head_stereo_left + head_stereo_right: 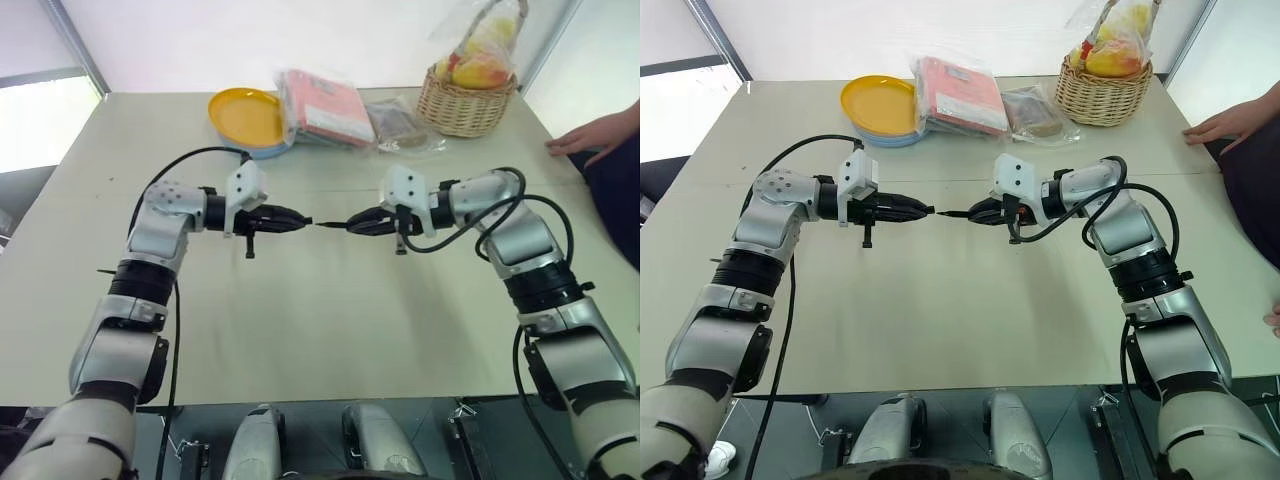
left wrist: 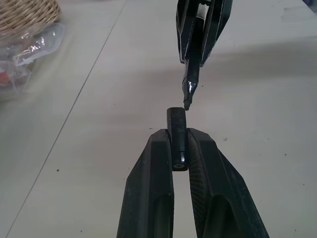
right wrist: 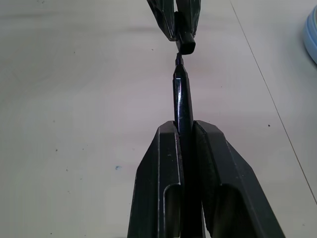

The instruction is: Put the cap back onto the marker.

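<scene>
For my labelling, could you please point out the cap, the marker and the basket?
cap (image 2: 176,130), left wrist view, its side wall.
marker (image 3: 181,96), right wrist view, its barrel.
basket (image 1: 462,108), left eye view, its woven wall.

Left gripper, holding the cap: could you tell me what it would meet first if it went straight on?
Probably the marker tip held by the right gripper; it sits just past the cap, slightly off-line.

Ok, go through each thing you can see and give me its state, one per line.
cap: off the marker, held by the left gripper
marker: uncapped, held by the right gripper, tip just short of the cap
basket: upright, holding bagged fruit
yellow plate: flat on the table
</scene>
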You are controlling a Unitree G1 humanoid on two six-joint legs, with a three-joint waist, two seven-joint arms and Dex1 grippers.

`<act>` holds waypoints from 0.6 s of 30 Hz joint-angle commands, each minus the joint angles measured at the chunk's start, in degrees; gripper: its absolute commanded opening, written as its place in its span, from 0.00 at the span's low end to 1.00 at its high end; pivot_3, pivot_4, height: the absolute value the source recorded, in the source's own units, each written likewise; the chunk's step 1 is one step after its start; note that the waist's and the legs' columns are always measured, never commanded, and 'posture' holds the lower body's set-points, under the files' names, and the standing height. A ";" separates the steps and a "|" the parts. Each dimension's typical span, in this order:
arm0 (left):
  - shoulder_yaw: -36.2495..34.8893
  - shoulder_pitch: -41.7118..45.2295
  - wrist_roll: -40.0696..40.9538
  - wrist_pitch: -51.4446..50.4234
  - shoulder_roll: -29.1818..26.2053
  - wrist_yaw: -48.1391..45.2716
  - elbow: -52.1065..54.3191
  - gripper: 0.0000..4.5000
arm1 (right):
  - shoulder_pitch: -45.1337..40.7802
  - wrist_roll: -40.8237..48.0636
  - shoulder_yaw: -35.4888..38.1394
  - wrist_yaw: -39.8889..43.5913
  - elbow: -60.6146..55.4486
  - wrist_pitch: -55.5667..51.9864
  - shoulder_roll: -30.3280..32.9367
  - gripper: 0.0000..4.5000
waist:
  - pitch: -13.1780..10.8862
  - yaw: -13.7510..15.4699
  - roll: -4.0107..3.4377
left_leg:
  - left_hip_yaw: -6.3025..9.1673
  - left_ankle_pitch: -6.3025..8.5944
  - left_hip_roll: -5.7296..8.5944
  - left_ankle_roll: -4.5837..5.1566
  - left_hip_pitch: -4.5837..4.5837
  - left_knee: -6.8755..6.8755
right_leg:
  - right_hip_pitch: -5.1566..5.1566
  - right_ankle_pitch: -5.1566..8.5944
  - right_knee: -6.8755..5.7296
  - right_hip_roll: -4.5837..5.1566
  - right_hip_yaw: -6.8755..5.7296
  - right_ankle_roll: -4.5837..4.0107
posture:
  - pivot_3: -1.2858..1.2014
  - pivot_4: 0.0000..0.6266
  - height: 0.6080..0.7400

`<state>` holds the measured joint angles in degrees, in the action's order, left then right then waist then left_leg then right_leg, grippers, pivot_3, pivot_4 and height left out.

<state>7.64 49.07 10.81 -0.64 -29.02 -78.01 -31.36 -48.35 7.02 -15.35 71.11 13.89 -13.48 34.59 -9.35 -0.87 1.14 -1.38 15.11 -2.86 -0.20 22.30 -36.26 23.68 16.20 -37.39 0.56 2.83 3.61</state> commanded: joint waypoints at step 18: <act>0.96 0.98 -1.09 3.42 3.17 0.84 -0.36 0.01 | -0.23 0.63 1.02 -0.55 -2.31 -0.48 -0.86 0.00 | 0.01 0.03 -0.01 | 0.00 0.00 0.00 0.00 0.00 -0.04 | 0.00 0.00 -0.03 0.00 0.00 0.00 | 0.52 0.24 1.00</act>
<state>8.00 49.04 9.83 1.20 -26.77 -77.19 -32.19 -48.07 6.95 -15.23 70.62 13.88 -14.40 34.55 -9.35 -0.84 1.13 -1.38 15.11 -2.85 -0.20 22.30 -36.30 23.67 16.20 -37.42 0.56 2.83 3.61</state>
